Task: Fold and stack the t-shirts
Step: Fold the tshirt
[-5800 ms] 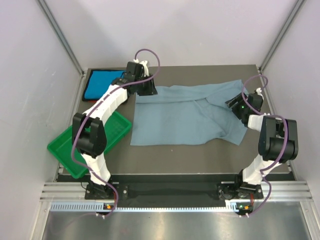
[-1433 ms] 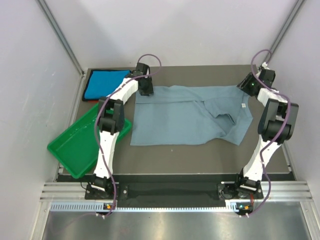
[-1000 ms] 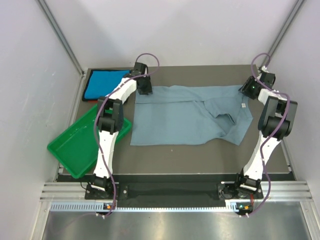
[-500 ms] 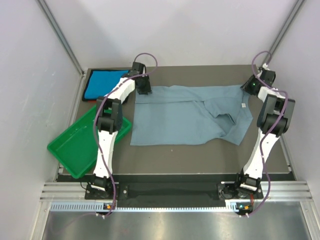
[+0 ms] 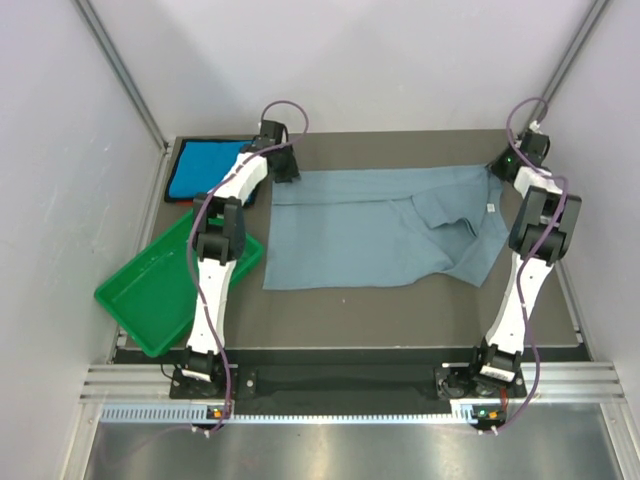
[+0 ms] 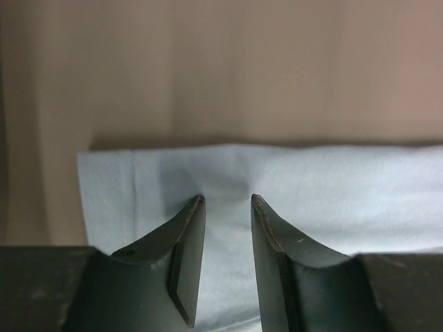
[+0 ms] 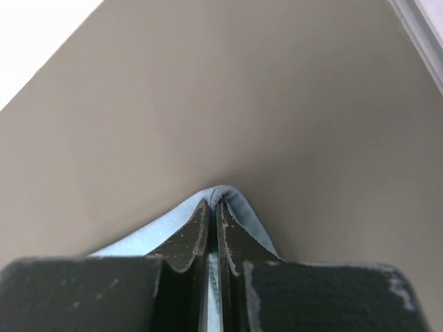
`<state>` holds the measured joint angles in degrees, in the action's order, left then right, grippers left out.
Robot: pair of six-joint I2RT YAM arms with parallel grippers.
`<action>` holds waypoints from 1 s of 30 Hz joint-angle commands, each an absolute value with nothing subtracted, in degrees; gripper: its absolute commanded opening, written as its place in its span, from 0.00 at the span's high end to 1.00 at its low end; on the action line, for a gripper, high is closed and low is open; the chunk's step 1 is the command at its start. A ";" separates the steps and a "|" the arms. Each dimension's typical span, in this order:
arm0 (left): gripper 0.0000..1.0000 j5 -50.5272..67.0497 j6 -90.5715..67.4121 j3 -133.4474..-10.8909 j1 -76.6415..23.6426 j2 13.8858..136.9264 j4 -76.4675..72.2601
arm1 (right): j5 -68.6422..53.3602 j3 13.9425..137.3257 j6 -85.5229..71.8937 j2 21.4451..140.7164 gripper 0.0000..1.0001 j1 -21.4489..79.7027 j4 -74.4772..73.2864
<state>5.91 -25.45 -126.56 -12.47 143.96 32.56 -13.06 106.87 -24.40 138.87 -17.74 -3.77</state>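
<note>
Right gripper (image 7: 212, 207): we see its two dark fingers (image 7: 188, 241) pressed together, with no gap at the tips.
T-shirt (image 7: 240, 209): we see a pale blue fold pinched between the tips. It bulges just past them and runs back along the right finger, and a strip shows left of the left finger.
Table (image 7: 208, 104): we see plain brown surface beyond the fingers and on both sides.
Wall (image 7: 34, 28): a white patch, far up and left of the fingers.
Rail (image 7: 423, 29): a pale strip, far up and right.
</note>
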 commanded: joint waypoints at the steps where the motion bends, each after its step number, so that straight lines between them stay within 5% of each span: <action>1: 0.61 2.99 -25.31 -129.46 -11.16 147.74 32.61 | -10.37 112.14 -25.40 141.14 1.00 -18.63 -1.58; 4: 0.60 3.78 -24.61 -130.08 -10.90 147.48 30.85 | -10.72 114.69 -25.49 142.20 0.99 -18.72 -2.20; 11: 0.59 9.66 -26.10 -127.45 -10.99 137.49 29.45 | -6.43 111.99 -25.14 133.80 0.67 -17.93 -11.33; 19: 0.58 11.51 -24.53 -114.45 -15.99 121.04 30.59 | -2.37 94.42 -26.01 114.98 0.48 -16.53 -14.24; 25: 0.59 12.21 -24.25 -97.76 -19.77 105.50 29.36 | 3.94 80.81 -30.22 98.47 0.26 -12.40 -17.40; 30: 0.59 15.20 -24.35 -84.66 -21.27 97.39 26.10 | 7.72 62.98 -39.98 86.24 0.24 -5.64 -14.52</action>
